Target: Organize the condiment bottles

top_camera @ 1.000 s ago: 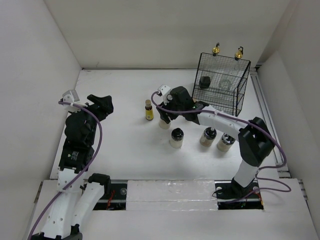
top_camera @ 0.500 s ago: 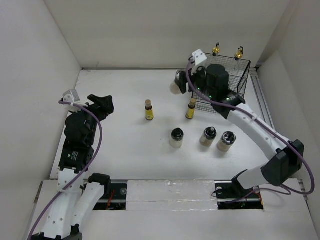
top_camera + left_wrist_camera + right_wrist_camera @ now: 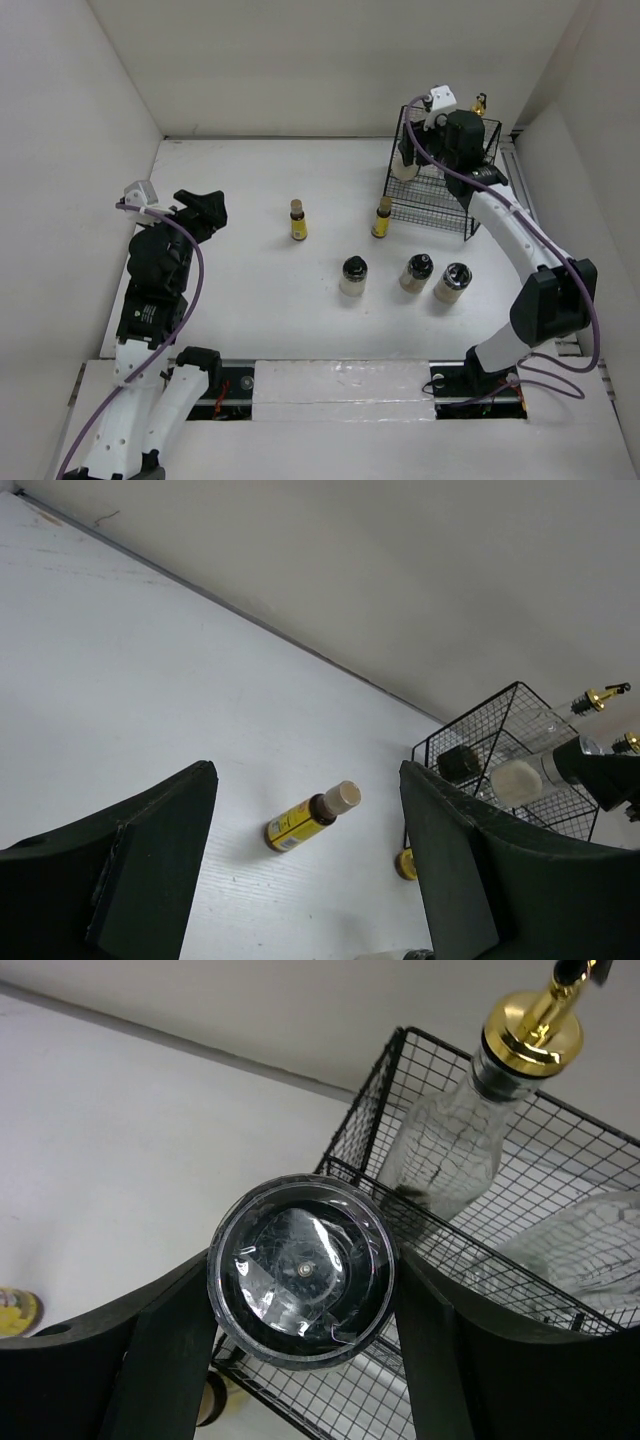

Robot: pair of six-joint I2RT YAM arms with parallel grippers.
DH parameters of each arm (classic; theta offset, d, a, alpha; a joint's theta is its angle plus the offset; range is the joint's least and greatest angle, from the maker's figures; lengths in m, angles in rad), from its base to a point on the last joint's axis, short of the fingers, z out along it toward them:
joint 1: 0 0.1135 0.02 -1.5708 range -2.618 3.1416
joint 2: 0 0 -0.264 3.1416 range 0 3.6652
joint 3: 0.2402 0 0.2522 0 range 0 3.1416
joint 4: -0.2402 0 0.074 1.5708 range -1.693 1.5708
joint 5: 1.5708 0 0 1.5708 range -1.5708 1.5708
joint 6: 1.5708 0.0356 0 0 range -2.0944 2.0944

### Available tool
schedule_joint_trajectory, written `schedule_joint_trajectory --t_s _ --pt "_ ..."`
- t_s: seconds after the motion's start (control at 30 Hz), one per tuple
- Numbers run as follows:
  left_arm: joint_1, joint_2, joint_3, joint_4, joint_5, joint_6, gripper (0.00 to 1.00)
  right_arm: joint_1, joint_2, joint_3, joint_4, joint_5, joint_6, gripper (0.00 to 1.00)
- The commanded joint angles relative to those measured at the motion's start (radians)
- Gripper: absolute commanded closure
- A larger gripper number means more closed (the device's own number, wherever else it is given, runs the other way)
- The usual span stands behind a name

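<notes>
The right fingers are clamped on a jar, one finger on each side of its dark lid, which faces the wrist camera. In the top view this jar is at the upper right of the frame, at the top left edge of the basket. Whether it has passed inside the rim cannot be told. From the left wrist it shows lying sideways in the air, its pale base pointing left.

Two glass bottles stand inside the basket. In the right wrist view the first glass bottle, with its gold pourer, is just beyond the jar. The second glass bottle is at the right edge of the frame. A dark jar sits in the basket's left part.

On the table two yellow bottles stand upright in the middle of the top view. The left yellow bottle stands alone. The right yellow bottle is just beside the basket's lower left corner. Below them three more jars form a row. The first stands a little apart, and the second and third are close together.

The left fingers are spread apart with nothing between them. In the top view they are at the left of the frame, well apart from every bottle.
</notes>
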Motion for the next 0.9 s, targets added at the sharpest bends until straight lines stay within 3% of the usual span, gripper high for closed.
schedule_joint_trajectory --t_s 0.0,0.43,0.87 --pt "-0.002 -0.003 0.002 0.041 0.011 0.014 0.30 -0.021 -0.002 0.102 0.085 -0.015 0.010 0.56" --pt "-0.002 0.008 0.002 0.051 0.011 0.014 0.30 -0.083 0.049 0.087 0.219 -0.004 0.020 0.56" --pt "-0.002 0.006 0.002 0.051 0.020 0.014 0.30 -0.061 0.144 -0.071 0.306 -0.010 0.073 0.56"
